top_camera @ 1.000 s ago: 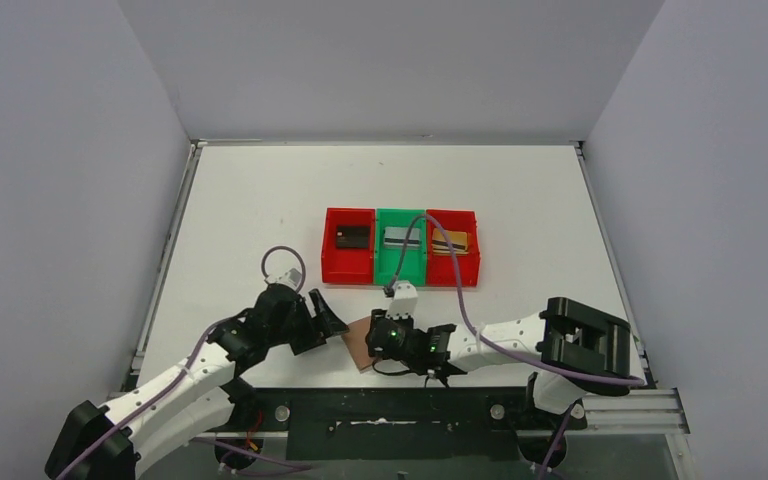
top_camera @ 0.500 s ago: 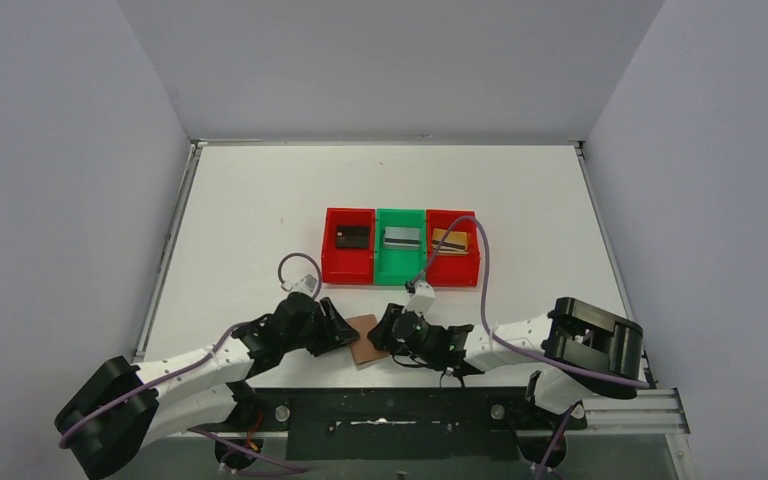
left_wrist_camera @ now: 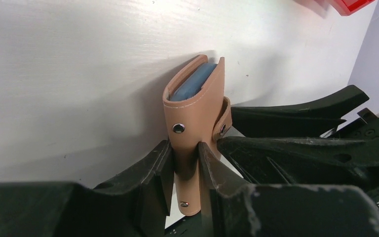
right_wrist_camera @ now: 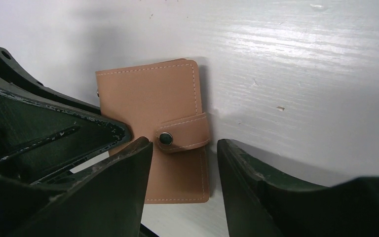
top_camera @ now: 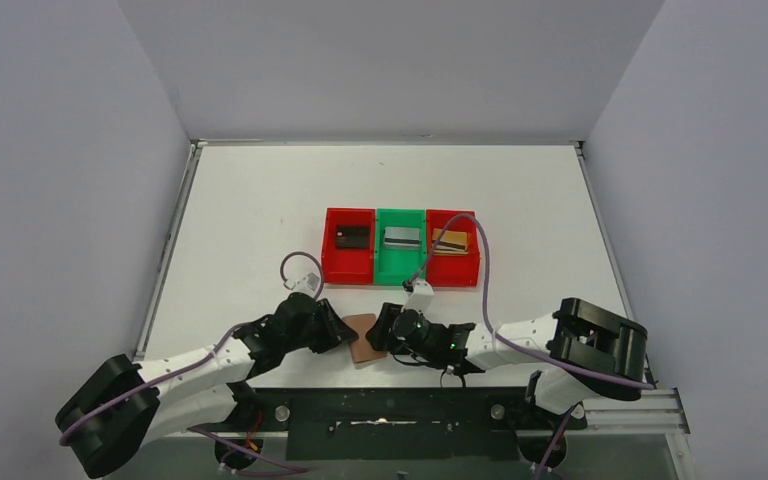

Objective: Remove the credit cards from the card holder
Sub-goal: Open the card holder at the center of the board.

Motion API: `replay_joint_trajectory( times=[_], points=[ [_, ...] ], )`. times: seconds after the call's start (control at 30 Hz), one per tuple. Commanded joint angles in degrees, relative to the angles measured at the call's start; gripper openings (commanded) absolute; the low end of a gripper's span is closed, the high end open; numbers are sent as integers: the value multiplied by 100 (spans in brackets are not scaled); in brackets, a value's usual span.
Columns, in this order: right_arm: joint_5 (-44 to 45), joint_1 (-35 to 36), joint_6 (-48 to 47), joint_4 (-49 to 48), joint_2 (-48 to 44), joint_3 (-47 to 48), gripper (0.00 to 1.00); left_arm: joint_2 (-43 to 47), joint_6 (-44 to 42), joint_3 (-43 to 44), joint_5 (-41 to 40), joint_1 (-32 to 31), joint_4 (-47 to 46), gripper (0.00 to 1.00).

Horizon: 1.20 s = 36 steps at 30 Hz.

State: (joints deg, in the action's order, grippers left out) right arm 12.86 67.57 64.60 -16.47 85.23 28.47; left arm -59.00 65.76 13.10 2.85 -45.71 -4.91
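The tan leather card holder [top_camera: 363,339] lies folded near the table's front edge, its snap tab [right_wrist_camera: 183,134] fastened. My left gripper [left_wrist_camera: 184,148] is shut on one edge of the card holder [left_wrist_camera: 193,106], where blue-grey shows between the covers. From the right, my right gripper [right_wrist_camera: 185,148] stands open, its fingers either side of the holder's [right_wrist_camera: 148,96] near corner without pinching it. A black card [top_camera: 352,236], a silver card [top_camera: 401,237] and a gold card [top_camera: 450,241] lie in the bins. Any card inside the holder is hidden.
A row of three bins stands mid-table: a red bin [top_camera: 348,266], a green bin [top_camera: 400,268] and a second red bin [top_camera: 454,270]. Both arms meet at the holder, fingers close together. The table's front edge lies just in front of the holder.
My left arm moved right to the holder and its jaws closed on the holder's edge. My right gripper shifted slightly and opened wider.
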Motion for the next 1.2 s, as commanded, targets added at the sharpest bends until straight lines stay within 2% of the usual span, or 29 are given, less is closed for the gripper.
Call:
replay_joint_trajectory(
  times=[0.0, 0.1, 0.23, 0.6, 0.8, 1.0, 1.17],
  points=[
    [629, 145, -537, 965, -280, 353, 56, 169, -266, 183, -80, -34, 36, 17],
    [924, 216, -826, 1398, -324, 587, 60, 217, -321, 263, -130, -34, 177, 17],
    [920, 249, -1254, 1592, -203, 861, 60, 202, -428, 403, -144, -34, 357, 17],
    [503, 291, -1535, 867, 291, 1066, 56, -36, -595, 631, -66, -34, 484, 17],
    [887, 282, -1208, 1339, 569, 1231, 45, -96, -661, 712, -49, -34, 539, 17],
    [1246, 209, -863, 1727, 462, 1180, 31, -213, -847, 832, -116, -34, 755, 16],
    [1324, 95, -577, 1695, 277, 925, 28, -195, -890, 811, -111, -34, 811, 15]
  ],
)
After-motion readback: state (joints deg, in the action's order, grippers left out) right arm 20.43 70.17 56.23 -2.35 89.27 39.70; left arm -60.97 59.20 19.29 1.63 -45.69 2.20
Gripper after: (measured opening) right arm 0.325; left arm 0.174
